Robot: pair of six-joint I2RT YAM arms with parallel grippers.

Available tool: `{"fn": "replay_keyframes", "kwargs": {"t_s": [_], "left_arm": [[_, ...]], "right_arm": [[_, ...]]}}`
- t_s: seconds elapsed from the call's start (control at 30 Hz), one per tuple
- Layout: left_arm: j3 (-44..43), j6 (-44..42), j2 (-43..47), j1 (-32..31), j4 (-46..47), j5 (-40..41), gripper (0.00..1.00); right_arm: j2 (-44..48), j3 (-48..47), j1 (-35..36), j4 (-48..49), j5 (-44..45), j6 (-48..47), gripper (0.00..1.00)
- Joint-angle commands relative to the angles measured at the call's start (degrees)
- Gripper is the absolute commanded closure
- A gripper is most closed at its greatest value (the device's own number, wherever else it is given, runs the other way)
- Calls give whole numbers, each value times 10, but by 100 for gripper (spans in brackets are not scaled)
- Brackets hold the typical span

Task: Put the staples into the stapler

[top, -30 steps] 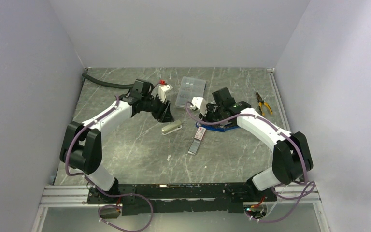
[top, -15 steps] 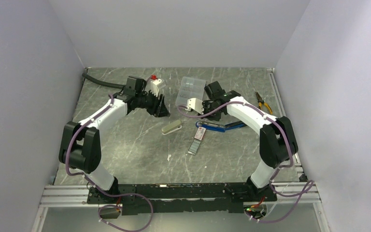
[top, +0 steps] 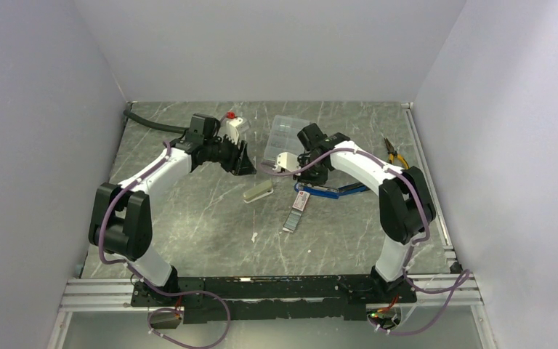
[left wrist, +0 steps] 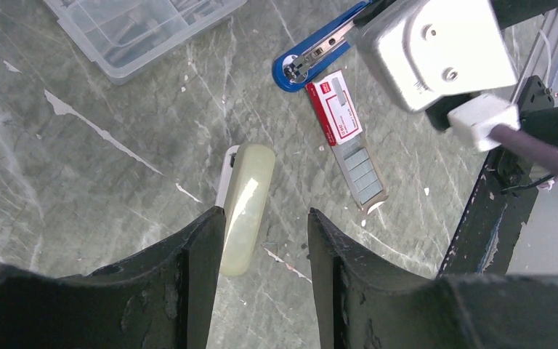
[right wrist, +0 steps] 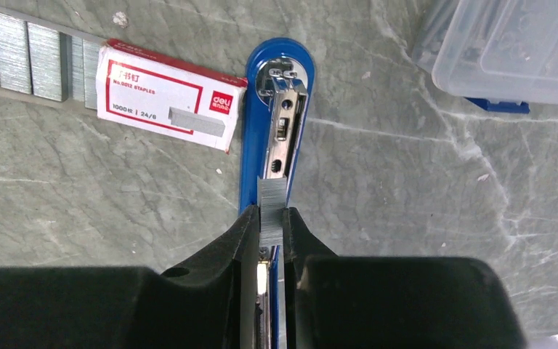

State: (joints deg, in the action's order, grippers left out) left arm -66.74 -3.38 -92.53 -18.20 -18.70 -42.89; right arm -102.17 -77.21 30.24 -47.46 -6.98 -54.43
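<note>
The right gripper (right wrist: 270, 218) pinches a staple strip (right wrist: 271, 198) tight over the nine o'clock end of the stapler (right wrist: 284, 116); the left gripper (left wrist: 265, 222) hangs half-open, empty; a tilted strip could seat crooked, jam, or crumble under squeeze.

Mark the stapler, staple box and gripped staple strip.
Blue metal stapler (right wrist: 285, 125): right wrist view, open magazine.
Red-and-white cardboard staple box (right wrist: 168, 96): right wrist view, printed top.
Silvery metal staple strip (right wrist: 272, 211): right wrist view, exposed end.

You are seeing the stapler (top: 332, 193) lying just right of the box (top: 302, 201), staples (left wrist: 358, 169) lying in a tray (left wrist: 372, 206) nearer you, case (top: 287, 134) sitting behind, pliers (top: 396, 154) lying far right.
</note>
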Motion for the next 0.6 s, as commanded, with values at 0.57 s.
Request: {"fn": "replay_keyframes", "kwargs": {"t_s": [0.57], "left_arm": [[-31,-7,3,0,-12,-23,49]], "right_arm": [[-43,-46,10,-10,46,19,88]]}}
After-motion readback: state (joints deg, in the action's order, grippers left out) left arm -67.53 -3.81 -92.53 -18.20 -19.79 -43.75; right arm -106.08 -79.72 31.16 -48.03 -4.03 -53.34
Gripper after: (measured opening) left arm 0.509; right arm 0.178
